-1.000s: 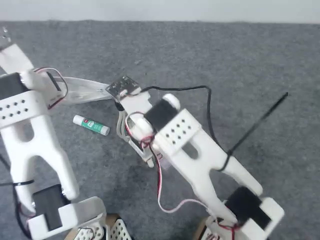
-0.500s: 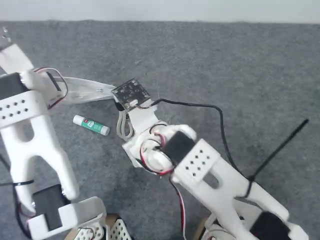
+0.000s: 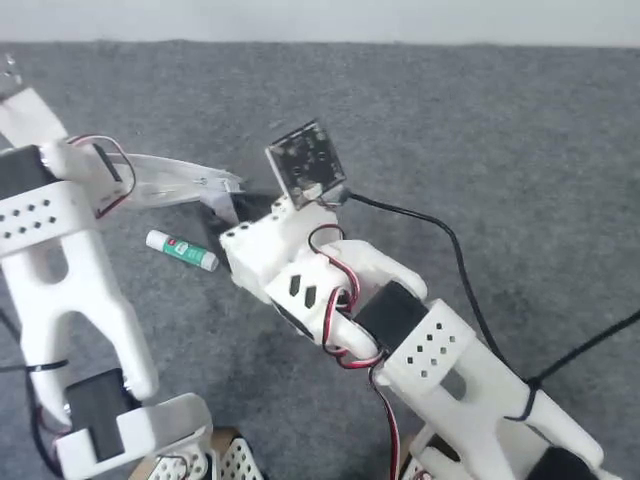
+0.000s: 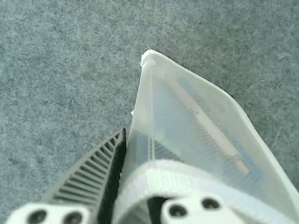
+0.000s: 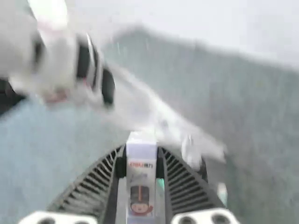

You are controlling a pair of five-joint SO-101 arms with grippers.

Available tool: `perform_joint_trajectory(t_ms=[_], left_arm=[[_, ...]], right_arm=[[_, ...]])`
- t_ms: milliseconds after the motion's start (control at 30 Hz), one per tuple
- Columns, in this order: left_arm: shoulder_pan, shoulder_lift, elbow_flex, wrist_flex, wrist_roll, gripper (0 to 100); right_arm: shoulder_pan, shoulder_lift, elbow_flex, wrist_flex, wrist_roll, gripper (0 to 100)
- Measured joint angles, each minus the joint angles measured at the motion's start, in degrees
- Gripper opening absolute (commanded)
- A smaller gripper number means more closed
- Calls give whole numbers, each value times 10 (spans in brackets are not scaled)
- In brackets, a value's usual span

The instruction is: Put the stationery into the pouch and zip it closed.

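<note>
Pouch (image 4: 196, 126) — clamped in left fingers (image 4: 93, 182); right fingers (image 5: 182, 182) grip white stationery block (image 5: 141, 175) near pouch.

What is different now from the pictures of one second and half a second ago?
The right arm swung: its elbow drew back toward the near edge and its wrist turned, carrying the camera board up and right in the high view. Its gripper grips a white box, as it did before. The left arm, pouch and glue stick stayed.
</note>
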Motion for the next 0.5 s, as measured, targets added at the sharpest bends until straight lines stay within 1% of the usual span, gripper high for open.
perform_joint_trajectory(t_ms=[133, 300, 500], left_arm=[[0, 0, 0, 0, 0, 12], [0, 0, 0, 0, 0, 12], [0, 0, 0, 0, 0, 12]], right_arm=[[0, 0, 0, -63, 1, 6], [0, 0, 0, -158, 47, 6], [0, 13, 36, -330, 82, 6]])
